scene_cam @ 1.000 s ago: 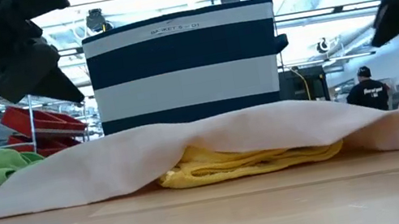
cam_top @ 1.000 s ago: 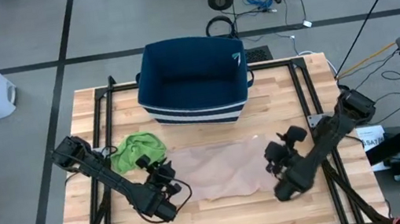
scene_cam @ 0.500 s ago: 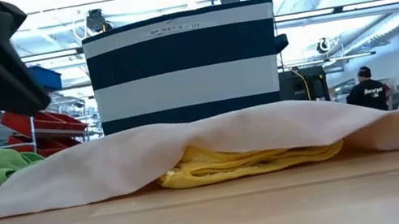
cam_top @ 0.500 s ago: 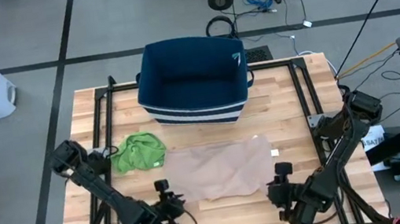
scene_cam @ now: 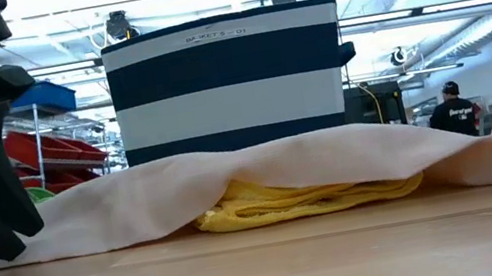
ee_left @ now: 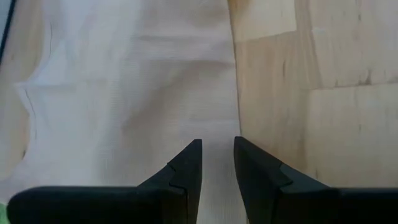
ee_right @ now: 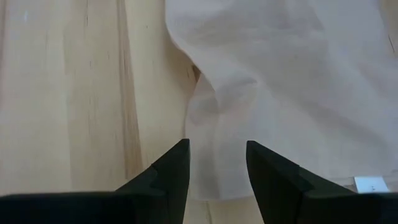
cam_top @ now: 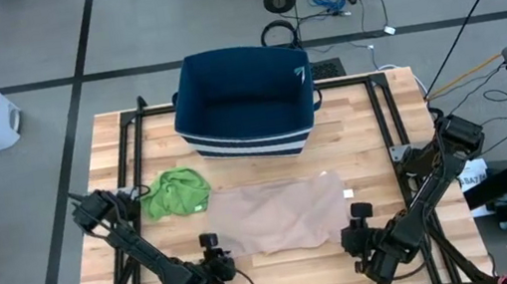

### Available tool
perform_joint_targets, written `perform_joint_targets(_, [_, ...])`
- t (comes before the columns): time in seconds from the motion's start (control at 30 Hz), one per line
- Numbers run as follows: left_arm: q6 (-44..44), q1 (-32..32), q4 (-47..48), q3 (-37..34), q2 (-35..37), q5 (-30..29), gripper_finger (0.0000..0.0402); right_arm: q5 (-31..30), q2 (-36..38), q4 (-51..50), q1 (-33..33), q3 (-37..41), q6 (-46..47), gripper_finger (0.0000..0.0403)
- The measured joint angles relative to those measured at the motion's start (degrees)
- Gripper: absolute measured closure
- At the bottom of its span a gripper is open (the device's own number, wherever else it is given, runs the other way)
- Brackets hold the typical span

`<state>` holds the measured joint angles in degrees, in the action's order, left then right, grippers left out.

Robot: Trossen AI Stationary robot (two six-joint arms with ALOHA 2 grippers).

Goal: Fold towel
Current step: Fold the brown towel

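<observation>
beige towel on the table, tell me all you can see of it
The beige towel is thin, pale, matte cloth, spread nearly flat on the wooden table before the striped basket. Its middle humps over a folded yellow cloth. Edges are wavy, with a small white tag at one corner.

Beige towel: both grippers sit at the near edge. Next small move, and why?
Probably lower both and close on the near corners. The left gripper and right gripper each stand open over the beige towel, which lies flat and not yet folded, with nothing between the fingers. A yellow cloth sits under it, so pinch only the top layer.
</observation>
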<state>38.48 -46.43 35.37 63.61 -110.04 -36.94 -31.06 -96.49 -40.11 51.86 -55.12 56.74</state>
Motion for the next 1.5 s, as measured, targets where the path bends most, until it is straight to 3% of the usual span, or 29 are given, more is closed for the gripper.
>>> perform_joint_targets(0.57, [-0.3, -2.6, -1.0, 0.0, -0.2, 3.7, 0.0303, -0.4, 0.0, 5.3, -0.8, 4.4, -0.7, 0.0263])
perform_joint_targets(0.67, [-1.0, -2.2, -1.0, 0.2, -1.4, 3.7, 0.0303, -0.3, 0.0, 5.5, -0.8, 4.4, -0.9, 0.0285])
perform_joint_targets(0.83, [-1.2, -2.1, -0.5, 0.3, -2.2, 2.9, 0.0303, 3.3, 0.0, 6.2, -0.8, 4.4, -2.3, 0.0377])
perform_joint_targets(0.9, [-1.3, -2.1, -0.4, 0.2, -2.2, 2.6, 0.0303, 4.9, 0.0, 6.7, -0.8, 4.4, -3.4, 0.0395])
perform_joint_targets(1.2, [-3.1, -2.1, 0.4, 0.2, -2.4, 1.7, 0.0303, 5.9, 0.4, 6.3, 0.0, 3.2, -3.9, 0.0402])
perform_joint_targets(1.5, [-4.6, -0.7, 3.0, 0.1, -2.4, 2.3, 0.0303, 5.7, 0.5, -2.8, 2.2, -4.4, -3.6, 0.0403])
